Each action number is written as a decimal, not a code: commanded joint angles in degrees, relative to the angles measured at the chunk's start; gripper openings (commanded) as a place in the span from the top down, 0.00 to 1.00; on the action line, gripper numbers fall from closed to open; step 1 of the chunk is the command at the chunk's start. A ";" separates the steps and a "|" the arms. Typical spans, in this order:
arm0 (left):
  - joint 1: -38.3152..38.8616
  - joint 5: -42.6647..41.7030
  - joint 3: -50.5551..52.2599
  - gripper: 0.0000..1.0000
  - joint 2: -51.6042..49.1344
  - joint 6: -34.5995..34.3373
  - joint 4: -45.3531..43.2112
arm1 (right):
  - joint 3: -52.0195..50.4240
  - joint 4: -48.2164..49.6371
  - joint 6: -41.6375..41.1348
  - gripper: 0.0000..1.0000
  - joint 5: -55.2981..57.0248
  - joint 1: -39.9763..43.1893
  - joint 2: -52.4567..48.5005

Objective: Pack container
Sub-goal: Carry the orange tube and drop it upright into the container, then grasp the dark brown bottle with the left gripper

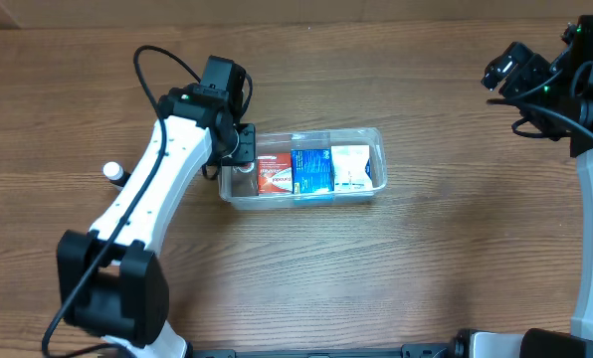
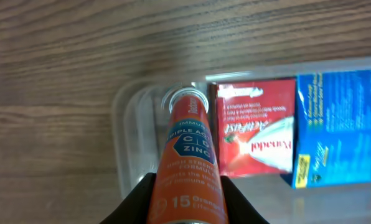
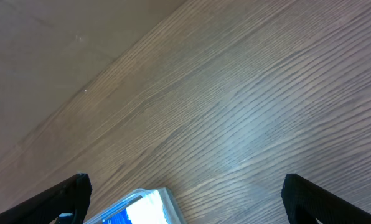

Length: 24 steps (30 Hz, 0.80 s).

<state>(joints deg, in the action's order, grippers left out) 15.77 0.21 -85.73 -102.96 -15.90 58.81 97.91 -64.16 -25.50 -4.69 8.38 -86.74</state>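
Left wrist view: our left gripper [image 2: 187, 198], closed around the orange tube [image 2: 188, 149], hangs over the container's [image 2: 124, 118] one free end, beside the red box [image 2: 255, 134] inside it. We should lower the tube straight, clear of the container's wall, then release.

Open table [image 1: 456, 259] right of and nearer than the container [image 1: 232, 191]. Inside, packed from middle to right end with red box [image 1: 274, 174], blue box [image 1: 311, 170] and white box [image 1: 350, 167], side by side. Left-end gap filled by orange tube [image 2: 188, 168] clamped in left gripper [image 2: 187, 194]; left approach blocked by left arm [image 1: 167, 169].
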 commanded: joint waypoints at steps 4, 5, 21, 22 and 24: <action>0.87 0.44 -0.15 0.84 -4.15 0.46 -2.54 | 0.79 0.17 -0.04 0.00 -0.13 0.00 0.48; 0.87 0.42 -0.15 0.80 -4.15 0.46 -2.54 | 0.79 0.17 -0.04 0.00 -0.13 0.00 0.48; 0.07 6.69 -16.09 0.15 8.41 -1.14 16.85 | 0.79 0.17 -0.04 0.00 -0.13 0.00 0.48; -0.96 9.44 -16.09 0.07 9.79 -2.56 19.15 | 0.79 0.17 -0.04 0.00 -0.13 0.00 0.48; -5.18 12.44 -16.09 0.00 12.09 -5.01 24.15 | 0.79 0.17 -0.04 0.00 -0.13 0.00 0.48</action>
<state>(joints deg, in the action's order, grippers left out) 15.55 5.45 -100.31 -94.63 -16.91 78.11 97.91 -64.14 -25.47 -4.67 8.38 -86.74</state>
